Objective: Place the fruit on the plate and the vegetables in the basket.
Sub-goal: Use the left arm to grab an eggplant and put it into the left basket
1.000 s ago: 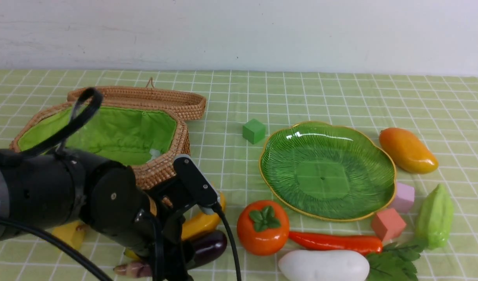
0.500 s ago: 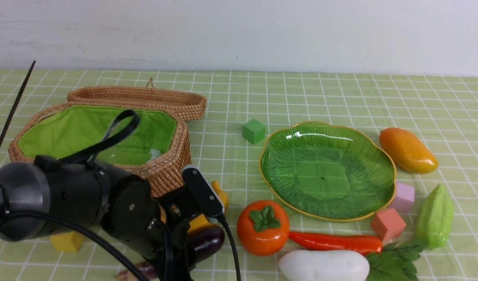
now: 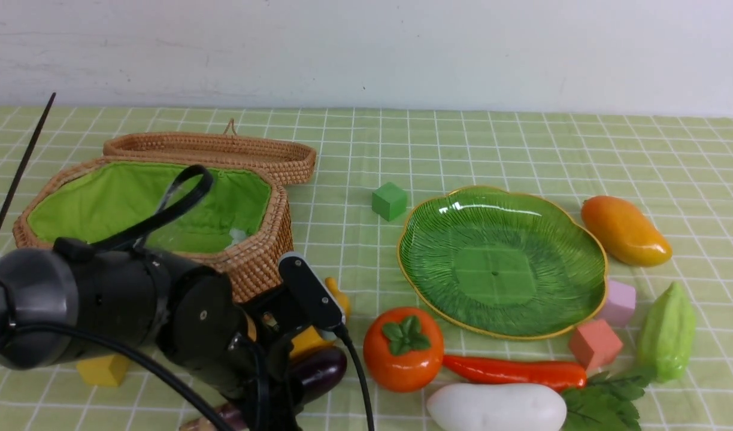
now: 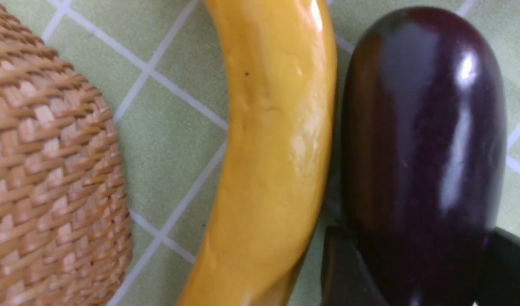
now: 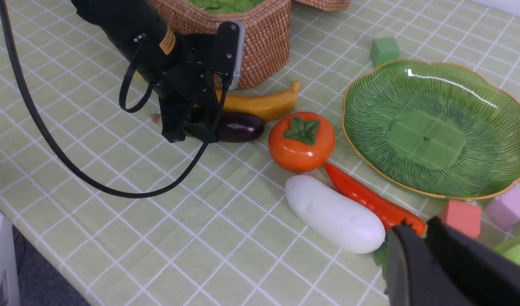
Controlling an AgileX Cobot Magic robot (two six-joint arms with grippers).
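In the front view, the left arm (image 3: pixel 133 305) stoops low at the near left of the table (image 3: pixel 462 143), just in front of the basket (image 3: pixel 264 263). It hides much of the eggplant (image 3: pixel 321 372) and the banana (image 3: pixel 338 299). The plate (image 3: pixel 498 263) holds nothing. The persimmon (image 3: pixel 403 348), pepper (image 3: pixel 516 371) and radish (image 3: pixel 495 408) lie near its front edge, and the mango (image 3: pixel 625 230) lies at its far right.

The step in hand looks to be lifting the eggplant into the basket. It would go best with a straight rise first, so the neighbouring banana is not dragged along. The eggplant should then pass clear over the wicker rim and be let go above the green lining.

In the left wrist view, the left tool (image 4: pixel 421 272) stands roughly half open and straddles the eggplant, with a dark finger (image 4: pixel 340 272) beside each flank. The eggplant lies on the table with the banana touching its side. The basket wall is just past the banana.

In the right wrist view, the left tool sits toward the eggplant's stem end, and the rounded end juts free toward the persimmon. The skin is glossy and the hold will be off-centre, so that heavier end may sag, and a firm, slow carry seems wise. The right tool (image 5: pixel 419 229) hangs over the table by the radish's end, its fingers almost together and holding nothing.
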